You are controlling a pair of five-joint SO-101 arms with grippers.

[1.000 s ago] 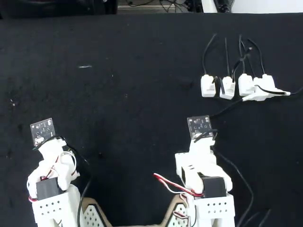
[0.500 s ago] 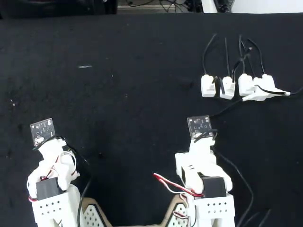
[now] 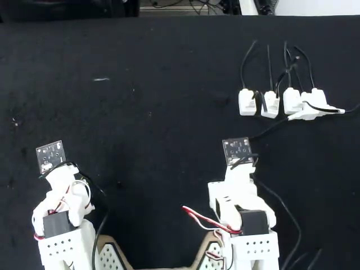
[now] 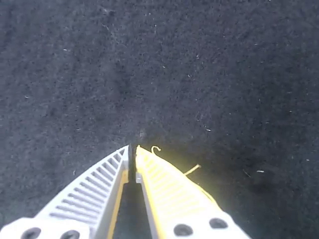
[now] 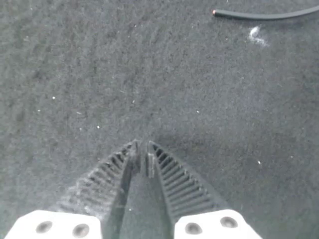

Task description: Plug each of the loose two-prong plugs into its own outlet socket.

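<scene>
left arm [image 3: 61, 194] folded back, left pincer [image 4: 132, 148] closed, right arm [image 3: 239, 194] folded back, right pincer [image 5: 142, 145] closed

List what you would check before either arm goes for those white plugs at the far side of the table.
1. Left gripper empty: ok, shut on nothing.
2. Right gripper empty: ok, shut on nothing.
3. Jaws open for a grasp: not ok, both shut.
4. White plug pieces in sight: ok, a row on the black cloth.
5. Which pieces are loose plugs, which sockets: cannot tell.
6. Black cable off the right arm's path: not ok, it lies ahead of that gripper.
</scene>
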